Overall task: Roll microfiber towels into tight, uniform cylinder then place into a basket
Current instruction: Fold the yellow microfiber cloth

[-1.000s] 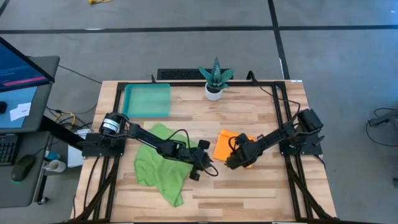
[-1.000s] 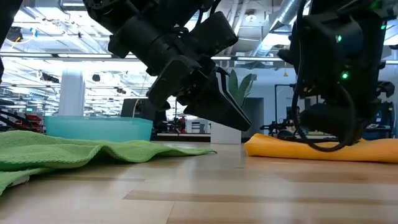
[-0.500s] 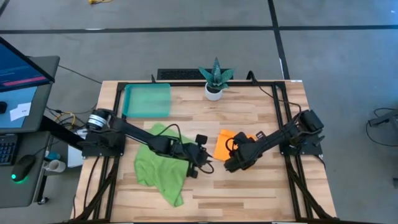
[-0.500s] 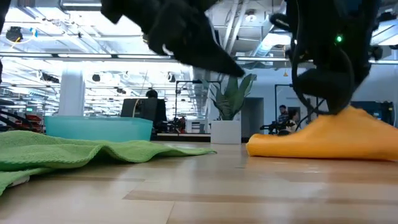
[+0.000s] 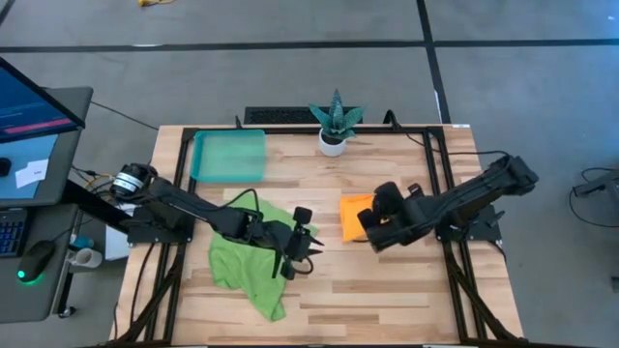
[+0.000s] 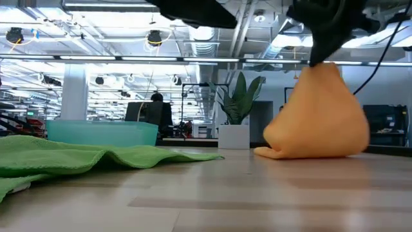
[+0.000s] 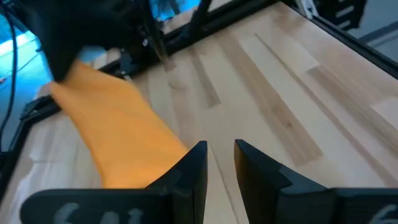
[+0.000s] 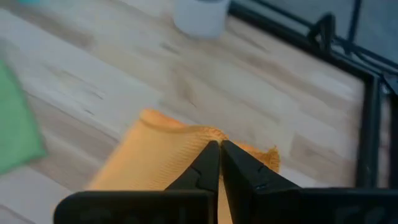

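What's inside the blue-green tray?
The basket looks empty from above; only its own teal floor shows. The green towel lies on the table beside it, and the right gripper pinches the orange towel up.

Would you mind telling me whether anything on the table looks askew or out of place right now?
The green towel lies crumpled and unrolled near the table's left front, under the left gripper. The right gripper pinches an edge of the orange towel, pulling it up into a peak. The basket holds neither towel.
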Action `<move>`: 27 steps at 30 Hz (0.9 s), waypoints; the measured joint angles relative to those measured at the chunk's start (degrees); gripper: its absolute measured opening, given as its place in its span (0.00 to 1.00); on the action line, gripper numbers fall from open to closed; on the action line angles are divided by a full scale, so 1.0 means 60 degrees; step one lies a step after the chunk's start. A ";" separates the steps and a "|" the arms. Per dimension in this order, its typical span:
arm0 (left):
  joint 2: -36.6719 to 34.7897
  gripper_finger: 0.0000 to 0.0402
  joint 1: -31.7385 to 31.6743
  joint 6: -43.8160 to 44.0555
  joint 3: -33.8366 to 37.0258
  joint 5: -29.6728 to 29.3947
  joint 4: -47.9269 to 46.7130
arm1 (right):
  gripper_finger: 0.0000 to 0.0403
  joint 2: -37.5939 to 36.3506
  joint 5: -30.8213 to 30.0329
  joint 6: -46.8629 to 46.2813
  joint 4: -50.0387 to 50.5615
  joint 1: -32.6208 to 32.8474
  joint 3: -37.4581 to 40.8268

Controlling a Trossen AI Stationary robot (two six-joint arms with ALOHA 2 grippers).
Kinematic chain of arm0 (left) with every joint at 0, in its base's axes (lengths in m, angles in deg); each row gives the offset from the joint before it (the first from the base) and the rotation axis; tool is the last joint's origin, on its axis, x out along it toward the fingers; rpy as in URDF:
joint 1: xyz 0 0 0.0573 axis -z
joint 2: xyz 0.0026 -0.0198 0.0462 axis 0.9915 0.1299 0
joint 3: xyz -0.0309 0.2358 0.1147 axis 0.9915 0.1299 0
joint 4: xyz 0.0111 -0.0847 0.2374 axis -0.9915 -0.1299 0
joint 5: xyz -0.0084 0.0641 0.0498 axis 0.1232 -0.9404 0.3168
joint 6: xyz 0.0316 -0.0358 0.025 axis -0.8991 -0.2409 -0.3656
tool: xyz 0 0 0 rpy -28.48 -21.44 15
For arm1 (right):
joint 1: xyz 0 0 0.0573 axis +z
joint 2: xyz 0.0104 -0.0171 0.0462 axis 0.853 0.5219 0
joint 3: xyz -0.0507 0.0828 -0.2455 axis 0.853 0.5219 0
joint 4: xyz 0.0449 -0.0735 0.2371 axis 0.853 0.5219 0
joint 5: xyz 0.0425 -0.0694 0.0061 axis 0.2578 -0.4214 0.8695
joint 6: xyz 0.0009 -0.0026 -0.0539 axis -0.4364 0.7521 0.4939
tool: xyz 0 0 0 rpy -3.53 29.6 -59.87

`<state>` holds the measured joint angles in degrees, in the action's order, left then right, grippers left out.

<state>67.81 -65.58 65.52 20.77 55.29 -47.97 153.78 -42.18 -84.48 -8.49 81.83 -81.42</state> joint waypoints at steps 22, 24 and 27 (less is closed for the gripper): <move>0.0230 0.18 -0.1480 0.1271 0.2008 0.1972 0.3775 | 0.09 -0.0075 -0.2068 -0.0404 -0.0738 0.1264 0.0004; 0.0365 0.18 -0.1455 0.1374 0.2100 0.1979 0.3472 | 0.09 -0.0075 -0.2051 -0.0395 -0.0740 0.1216 0.0004; 0.0858 0.18 -0.1426 0.1265 0.2153 0.1970 0.3727 | 0.09 -0.0075 -0.2044 -0.0357 -0.0796 0.1154 0.0004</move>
<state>72.96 -74.13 73.11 33.69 67.11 -25.60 153.33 -54.44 -86.62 -13.27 88.76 -81.40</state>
